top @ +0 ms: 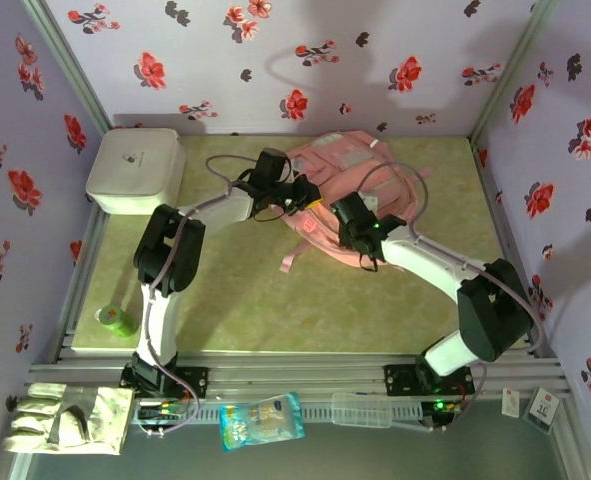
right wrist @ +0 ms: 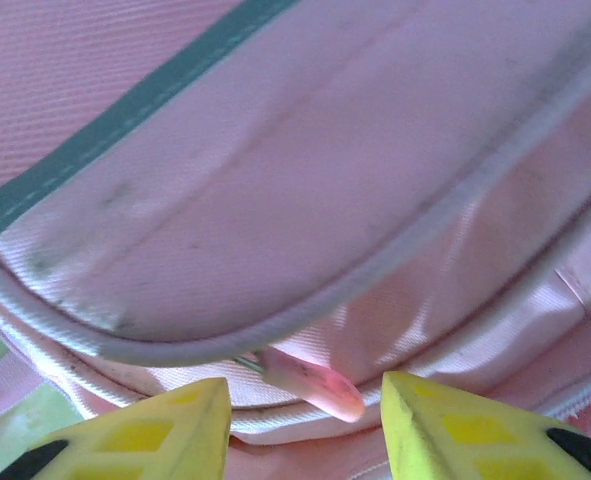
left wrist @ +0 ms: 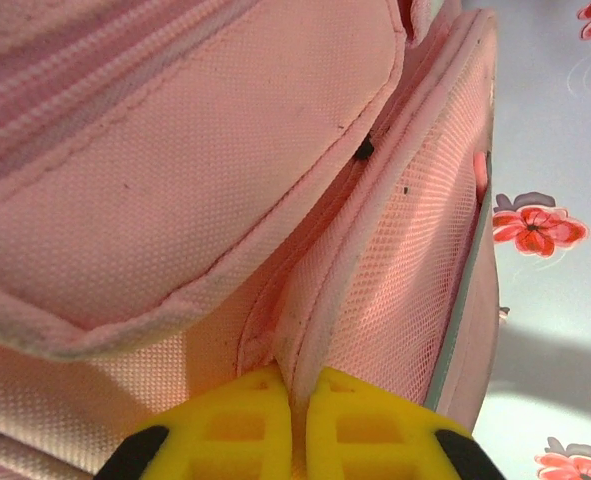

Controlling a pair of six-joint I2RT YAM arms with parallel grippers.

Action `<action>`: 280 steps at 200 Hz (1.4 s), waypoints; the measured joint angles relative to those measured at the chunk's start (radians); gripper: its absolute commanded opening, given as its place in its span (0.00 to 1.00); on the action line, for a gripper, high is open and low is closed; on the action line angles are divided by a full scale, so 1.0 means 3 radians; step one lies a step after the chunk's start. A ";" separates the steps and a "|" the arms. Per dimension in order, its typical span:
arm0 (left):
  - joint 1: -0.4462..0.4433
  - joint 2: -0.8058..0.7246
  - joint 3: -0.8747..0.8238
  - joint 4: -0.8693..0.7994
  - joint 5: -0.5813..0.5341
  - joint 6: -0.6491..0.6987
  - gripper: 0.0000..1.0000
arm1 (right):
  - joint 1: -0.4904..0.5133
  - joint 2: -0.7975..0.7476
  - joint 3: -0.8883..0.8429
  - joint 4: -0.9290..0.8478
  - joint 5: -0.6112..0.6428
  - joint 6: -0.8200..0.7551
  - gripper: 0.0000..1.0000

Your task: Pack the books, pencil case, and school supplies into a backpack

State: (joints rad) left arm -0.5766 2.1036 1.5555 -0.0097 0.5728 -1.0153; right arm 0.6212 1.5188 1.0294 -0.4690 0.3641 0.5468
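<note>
Top external view: we see the pink backpack at the far middle of the desk, with the green roll and clear packet outside it, so packing looks unfinished. Left end effector pinches its seam; right end effector gapes around a zip pull.

Backpack right of box

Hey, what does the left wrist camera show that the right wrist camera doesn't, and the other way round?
Left wrist's extra: flowered wall, a mesh pocket, and the left gripper shut on a seam of the backpack. Right wrist's extra: the right gripper open around a pink zipper pull, plus a sliver of green table. Shared: pink backpack fabric close up, yellow fingers at the bottom.
</note>
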 measured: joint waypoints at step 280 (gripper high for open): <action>0.0637 -0.0520 -0.0388 -0.0445 -0.0069 0.0753 0.50 | -0.0154 0.0455 0.0492 0.0123 -0.0685 -0.0926 0.00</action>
State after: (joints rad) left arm -0.3855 1.9476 1.4391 -0.1432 0.5522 -0.7895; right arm 0.5751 1.6554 1.1770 -0.4320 0.1585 0.2691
